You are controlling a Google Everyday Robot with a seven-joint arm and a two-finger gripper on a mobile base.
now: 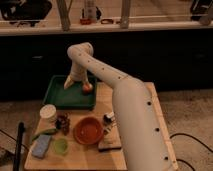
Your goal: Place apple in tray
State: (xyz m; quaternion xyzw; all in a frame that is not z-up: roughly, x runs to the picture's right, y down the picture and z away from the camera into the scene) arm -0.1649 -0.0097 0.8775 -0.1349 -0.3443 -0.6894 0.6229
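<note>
The apple (87, 88) was seen low inside the tray (59, 98), close to its right wall and seemingly on or just above its floor. The tool (76, 83) was placed over the tray just left of the apple, touching it or nearly so; it was spread, not pinching the fruit. The task was judged almost done: only a withdrawal clear of the bench (85, 156) was thought to be left.
</note>
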